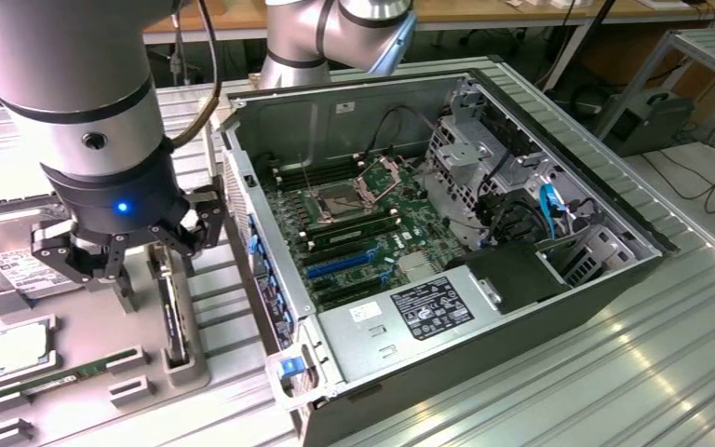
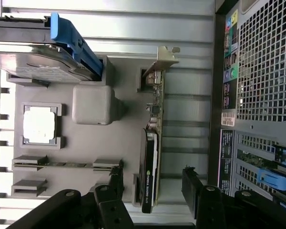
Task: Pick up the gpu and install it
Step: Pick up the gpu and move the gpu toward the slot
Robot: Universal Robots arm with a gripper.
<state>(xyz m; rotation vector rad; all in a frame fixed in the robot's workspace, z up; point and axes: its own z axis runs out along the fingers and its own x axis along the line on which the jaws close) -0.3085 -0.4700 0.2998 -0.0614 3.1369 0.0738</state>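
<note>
Hovering over the grey tray [image 1: 85, 335] at the exterior view's eight o'clock, the claw [image 1: 146, 279] was spread open, one finger on each side of the gpu [image 1: 175, 317]. That card stood on edge in its slot, with the computer case [image 1: 332, 121] at its three o'clock. Light and stiff but fragile, by my reckoning: best pinched across the flat faces at the shroud, clear of fan blades and contacts.

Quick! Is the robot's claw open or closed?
Gripper: open, jaws spread either side of the gpu, not gripping it.
</note>
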